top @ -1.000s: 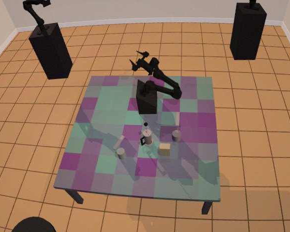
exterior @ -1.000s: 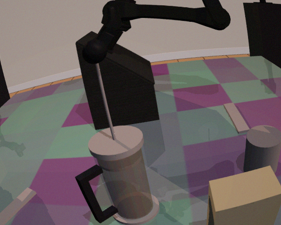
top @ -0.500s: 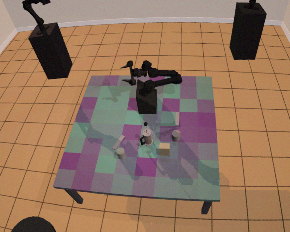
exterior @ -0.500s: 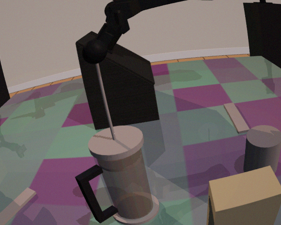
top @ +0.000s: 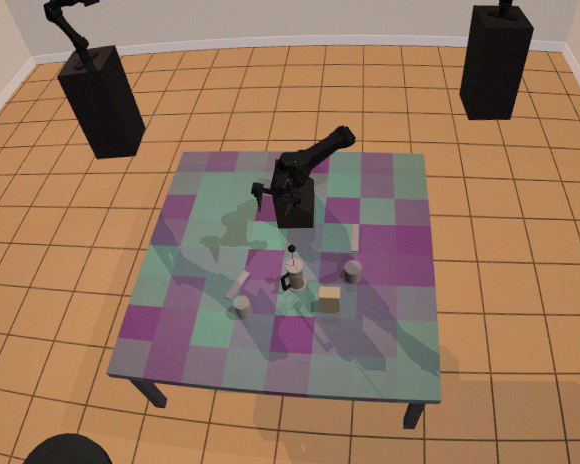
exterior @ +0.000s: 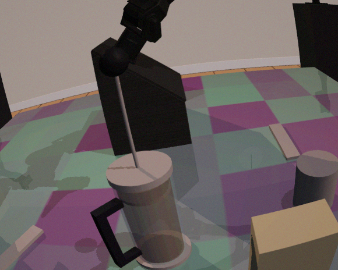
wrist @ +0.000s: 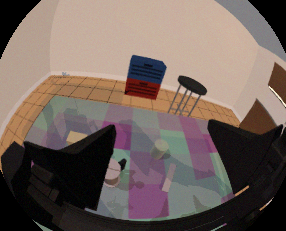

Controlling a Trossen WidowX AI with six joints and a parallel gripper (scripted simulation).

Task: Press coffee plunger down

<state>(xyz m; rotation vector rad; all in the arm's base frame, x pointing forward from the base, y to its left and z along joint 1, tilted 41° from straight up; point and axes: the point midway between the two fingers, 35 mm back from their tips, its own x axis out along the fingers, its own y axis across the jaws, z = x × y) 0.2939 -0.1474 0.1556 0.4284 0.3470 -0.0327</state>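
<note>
Coffee press (top: pixel 295 275) (exterior: pixel 155 215) (wrist: pixel 112 174): standing upright near the middle of the patchwork table (top: pixel 211 325) (exterior: pixel 239 113) (wrist: pixel 149 199), with plunger raised, a long rod (exterior: pixel 124 113) rising from the pale lid (exterior: pixel 140 169) to a black knob (top: pixel 291 248) (exterior: pixel 114 61); see-through in the body, with a darker band just under the lid and a brownish tint low down, too unclear to tell as liquid or solid; fitted with a black handle (top: pixel 284 283) (exterior: pixel 105 233) (wrist: pixel 122 164).

In the wrist view, beyond the table, look to a stack of blue (wrist: pixel 148 68) over red drawers (wrist: pixel 142 89), with dark marks on the fronts too small to read; beside it, find a round stool (wrist: pixel 192 85).

Near the press, note a tan block (top: pixel 329 299) (exterior: pixel 296 230) (wrist: pixel 77 137) and a grey cylinder (top: pixel 352 272) (exterior: pixel 316 180), apart from each other; farther off, on the handle side, note a second cylinder (top: pixel 242 307) (wrist: pixel 160 149).

With the claw (top: pixel 273 212) (wrist: pixel 164 127), see fingers spread wide around nothing, up by the arm's black pedestal (top: pixel 295 215) (exterior: pixel 146 116), well apart from the knob.
</note>
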